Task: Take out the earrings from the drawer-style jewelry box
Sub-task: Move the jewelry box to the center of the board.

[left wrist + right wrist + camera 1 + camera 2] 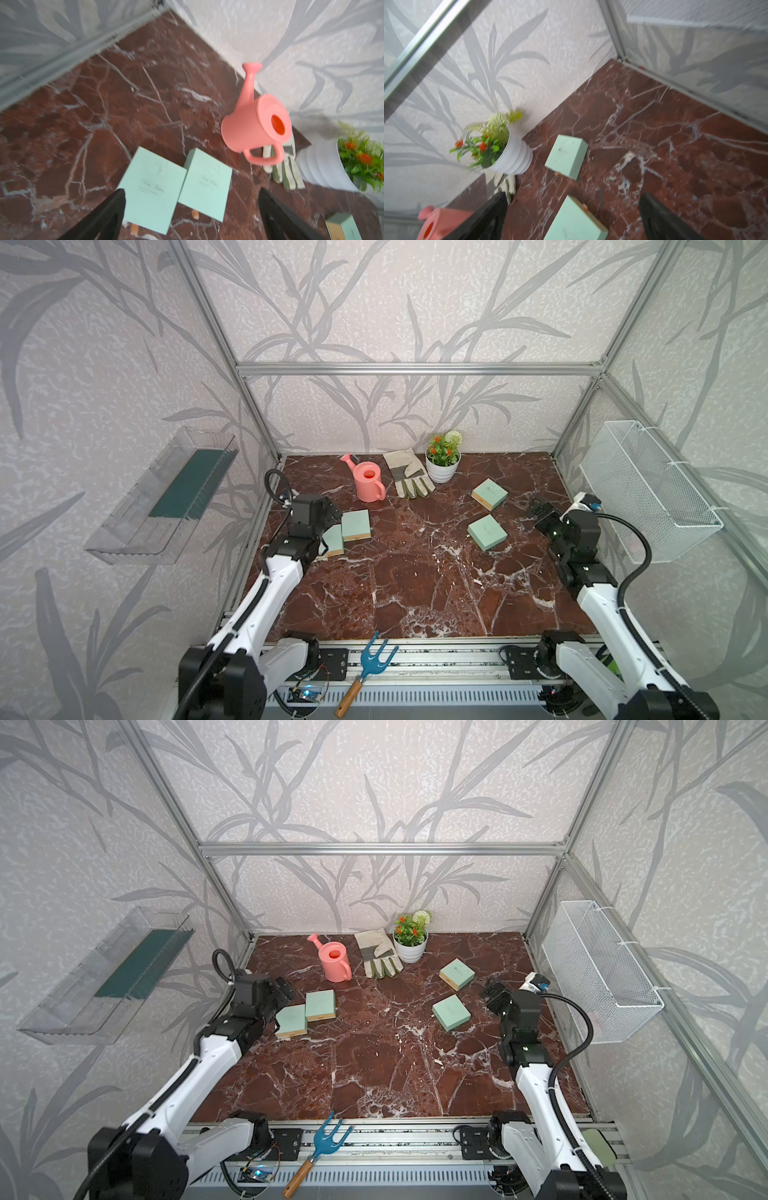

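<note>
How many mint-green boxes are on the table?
4. Two lie side by side on the marble table's left: back-left box, front-left box. Two lie apart on the right: back-right box near the flower pot, front-right box nearer the middle. None looks hidden.

Top views high, frontal; wrist views low, close.

Glossy veined marble tabletop (415,580), matt mint card boxes (487,532), smooth pink plastic watering can (368,483).
</note>
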Robot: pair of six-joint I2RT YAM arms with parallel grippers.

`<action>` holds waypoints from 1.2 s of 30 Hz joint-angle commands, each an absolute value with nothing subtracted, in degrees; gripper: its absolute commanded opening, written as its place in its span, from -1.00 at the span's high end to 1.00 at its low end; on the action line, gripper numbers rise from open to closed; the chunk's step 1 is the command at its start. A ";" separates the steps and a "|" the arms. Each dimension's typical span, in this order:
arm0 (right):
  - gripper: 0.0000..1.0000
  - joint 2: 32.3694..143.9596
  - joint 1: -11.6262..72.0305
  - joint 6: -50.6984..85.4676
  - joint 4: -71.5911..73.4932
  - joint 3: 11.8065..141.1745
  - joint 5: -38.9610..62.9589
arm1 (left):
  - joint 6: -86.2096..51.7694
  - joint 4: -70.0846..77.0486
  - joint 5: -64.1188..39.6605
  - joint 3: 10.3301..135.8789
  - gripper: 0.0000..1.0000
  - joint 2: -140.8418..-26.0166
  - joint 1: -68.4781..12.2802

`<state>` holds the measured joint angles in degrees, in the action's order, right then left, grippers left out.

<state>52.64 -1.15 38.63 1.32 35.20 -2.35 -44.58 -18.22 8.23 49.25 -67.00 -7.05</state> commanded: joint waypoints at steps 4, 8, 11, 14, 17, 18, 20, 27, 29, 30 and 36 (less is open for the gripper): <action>-0.98 55.84 15.42 37.20 -14.69 41.78 1.91 | -34.85 -36.85 -8.98 70.68 -0.67 -92.44 -6.37; -0.98 57.07 21.06 36.92 -14.93 41.69 4.74 | -31.46 -37.40 -6.42 74.82 -0.67 -99.74 -6.29; -0.98 57.17 21.36 37.44 -14.08 40.25 8.31 | -28.55 -37.60 -4.87 76.13 -0.71 -102.29 -6.32; -0.98 56.88 21.37 37.63 -12.95 38.74 10.00 | -26.59 -35.85 -4.79 76.68 -0.73 -104.92 -6.32; -0.98 57.09 21.36 37.93 -9.81 36.91 12.58 | -24.75 -31.15 -5.94 75.93 -0.78 -106.68 -6.54; -0.98 57.36 21.43 38.04 -8.90 36.50 13.24 | -24.29 -30.02 -6.47 75.83 -0.80 -107.36 -6.52; -0.98 58.26 21.45 38.69 -8.35 36.45 13.59 | -23.87 -28.79 -6.72 75.84 -0.81 -108.62 -6.48; -0.98 60.45 21.40 39.81 -7.37 36.89 16.07 | -21.83 -26.35 -13.79 75.51 -0.81 -110.35 -7.76; -0.98 60.77 21.53 40.27 -6.76 36.57 15.97 | -21.36 -27.43 -13.10 75.57 -0.81 -110.09 -8.88; -0.97 61.03 21.53 40.59 -6.51 36.41 16.05 | -21.35 -27.70 -12.85 75.28 -0.81 -109.94 -9.28; -0.98 62.90 22.19 40.51 -5.93 36.93 16.19 | -20.99 -26.40 -14.57 72.59 -0.81 -107.95 -12.31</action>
<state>62.00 21.56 40.25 -7.11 36.77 15.33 -22.63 -26.33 -13.02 74.26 -109.89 -11.07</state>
